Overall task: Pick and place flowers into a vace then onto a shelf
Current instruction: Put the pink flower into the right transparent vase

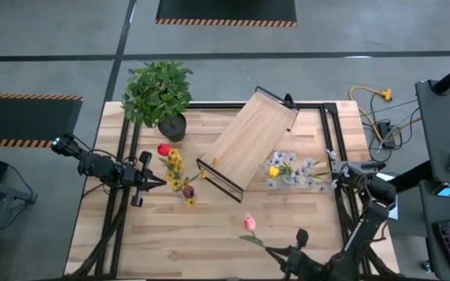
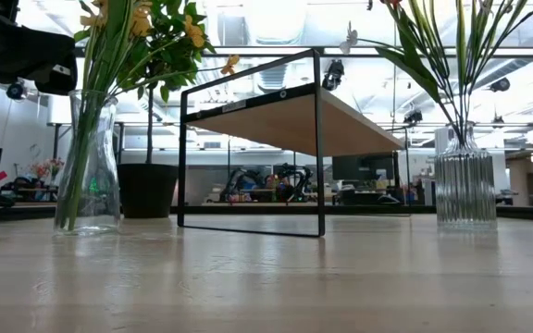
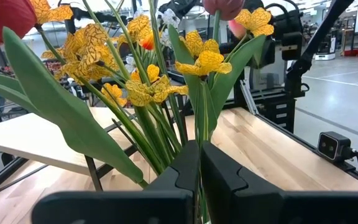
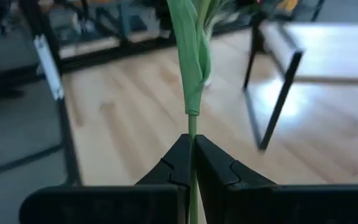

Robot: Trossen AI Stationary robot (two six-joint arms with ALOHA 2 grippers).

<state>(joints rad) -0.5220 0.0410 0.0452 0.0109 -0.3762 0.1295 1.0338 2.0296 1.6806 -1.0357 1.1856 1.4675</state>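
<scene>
Desk (image 1: 303, 226) first, with the shelf (image 1: 250, 139) angled across its middle. Flowers (image 1: 176, 173) fill a vase near the left edge. Right gripper (image 1: 272, 248), by the near edge, has fingers pinched on a pink flower (image 1: 249, 224); keeping that stem vertical should help. Left gripper's (image 1: 156, 181) fingers are shut on nothing.

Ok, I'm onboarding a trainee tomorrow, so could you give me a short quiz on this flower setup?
1. True or false: a vase stands on the shelf.
2. What colour is the blossom of the flower held in the right jaws? A red, B pink, C white.
3. Fill in: the bunch in front of the left jaws has mostly ___ blossoms.

Key: 1 false, the board is bare. 2 B. 3 yellow.
</scene>
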